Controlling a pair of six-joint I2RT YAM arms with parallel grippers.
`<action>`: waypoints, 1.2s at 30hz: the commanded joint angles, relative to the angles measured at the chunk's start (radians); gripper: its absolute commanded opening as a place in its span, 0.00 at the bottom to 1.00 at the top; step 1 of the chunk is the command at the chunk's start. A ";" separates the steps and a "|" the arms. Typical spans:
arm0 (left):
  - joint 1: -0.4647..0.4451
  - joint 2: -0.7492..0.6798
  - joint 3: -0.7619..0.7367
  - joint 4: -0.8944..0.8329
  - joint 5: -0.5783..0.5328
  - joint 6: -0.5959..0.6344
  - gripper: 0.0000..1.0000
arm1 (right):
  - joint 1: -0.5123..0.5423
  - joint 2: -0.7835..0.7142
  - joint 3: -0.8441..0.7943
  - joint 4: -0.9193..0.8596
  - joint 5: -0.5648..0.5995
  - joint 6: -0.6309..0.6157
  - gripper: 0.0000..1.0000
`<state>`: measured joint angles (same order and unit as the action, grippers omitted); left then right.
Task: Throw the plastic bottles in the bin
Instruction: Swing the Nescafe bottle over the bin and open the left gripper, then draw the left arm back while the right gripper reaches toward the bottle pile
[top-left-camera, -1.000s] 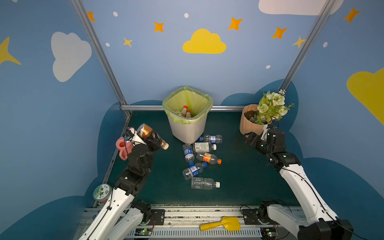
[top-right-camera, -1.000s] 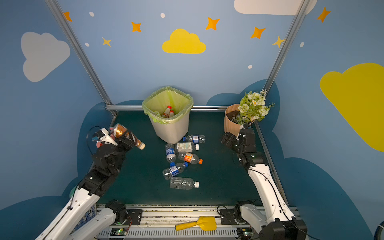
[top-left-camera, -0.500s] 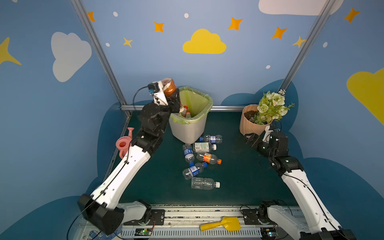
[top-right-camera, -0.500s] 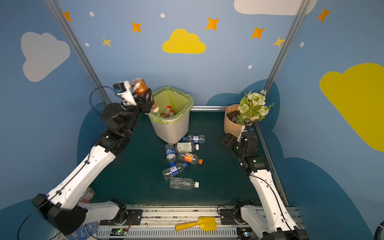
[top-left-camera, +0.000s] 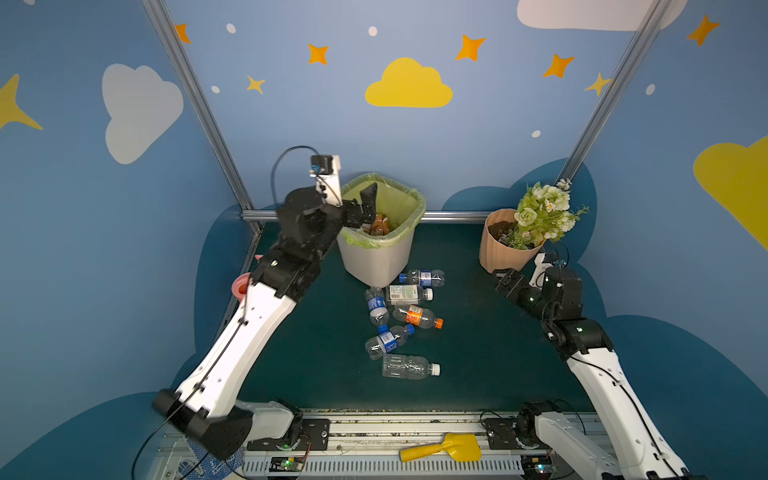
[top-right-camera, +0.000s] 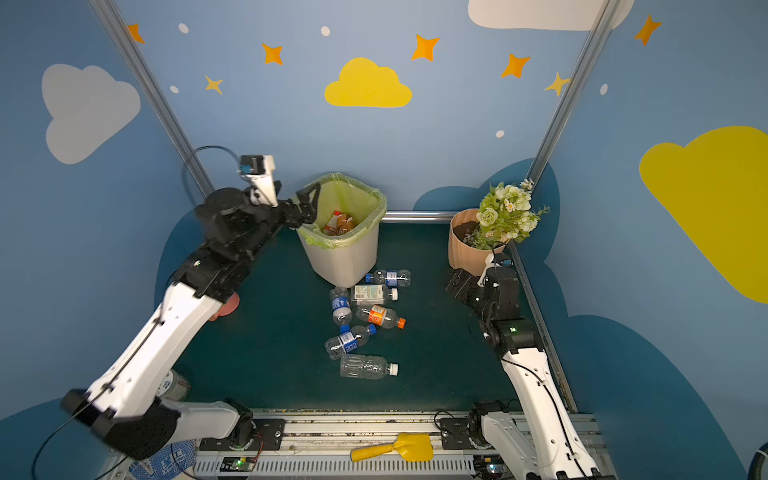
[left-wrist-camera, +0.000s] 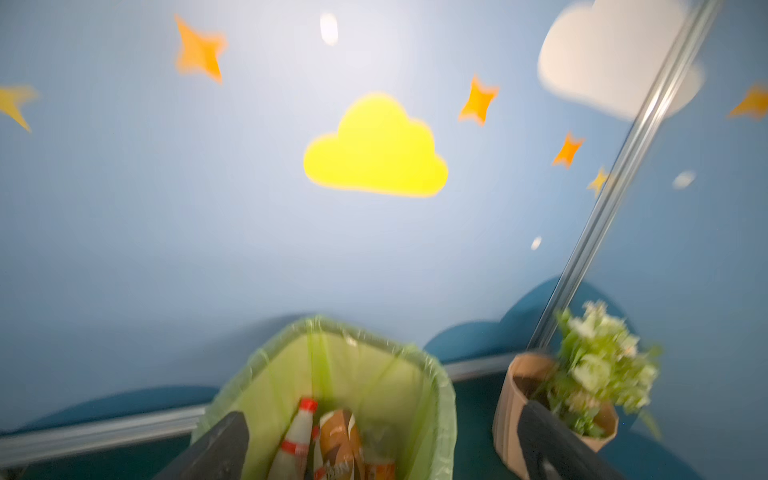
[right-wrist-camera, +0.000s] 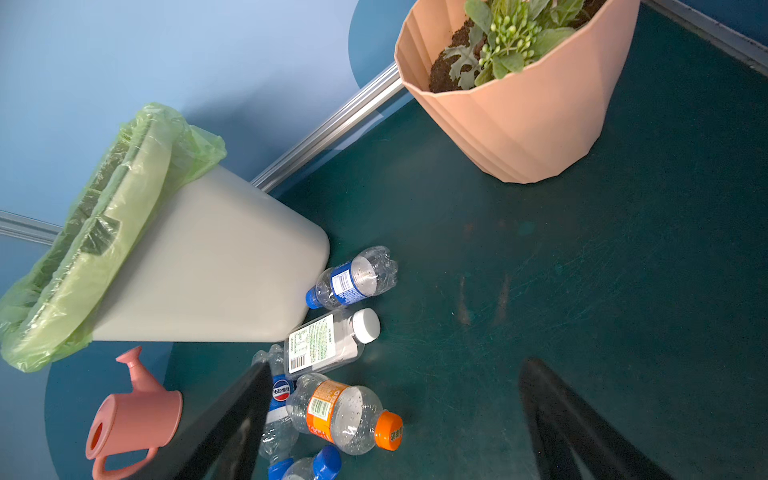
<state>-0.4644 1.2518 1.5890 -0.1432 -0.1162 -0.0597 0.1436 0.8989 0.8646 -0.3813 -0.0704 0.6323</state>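
Note:
The bin (top-left-camera: 378, 257) (top-right-camera: 345, 259) stands at the back middle of the green floor, lined with a yellow-green bag. My left gripper (top-left-camera: 365, 210) (top-right-camera: 308, 208) (left-wrist-camera: 380, 415) hangs open over its left rim with nothing between the fingers. Below it inside the bin lie a brown-labelled bottle (left-wrist-camera: 340, 440) (top-left-camera: 379, 224) and a red-capped bottle (left-wrist-camera: 297, 440). Several plastic bottles lie in front of the bin, among them a white-labelled one (top-left-camera: 405, 293), an orange-capped one (top-left-camera: 417, 316) (right-wrist-camera: 345, 415) and a clear one (top-left-camera: 409, 368). My right gripper (top-left-camera: 503, 280) (right-wrist-camera: 395, 370) is open and empty, right of them.
A peach flowerpot (top-left-camera: 503, 249) (right-wrist-camera: 519, 116) with flowers stands at the back right, just behind my right gripper. A pink watering can (right-wrist-camera: 137, 415) (top-left-camera: 241, 286) sits at the left wall, half hidden by my left arm. A yellow scoop (top-left-camera: 444, 449) lies on the front rail.
My left arm swung up from the left side to the bin with the brown-labelled bottle, then opened; the bottle now lies inside the bin. The right arm sank slightly.

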 joint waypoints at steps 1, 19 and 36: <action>-0.005 -0.110 -0.101 0.097 -0.051 0.014 1.00 | -0.002 0.026 -0.001 0.011 -0.031 0.002 0.90; 0.019 -0.516 -0.753 -0.119 -0.347 -0.306 1.00 | 0.233 0.363 0.182 -0.056 -0.098 -0.232 0.88; 0.079 -0.627 -0.934 -0.218 -0.334 -0.480 1.00 | 0.297 0.711 0.255 0.001 -0.257 -0.155 0.89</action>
<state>-0.3923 0.6426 0.6624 -0.3393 -0.4500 -0.5087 0.4362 1.5738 1.0988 -0.3977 -0.2657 0.4709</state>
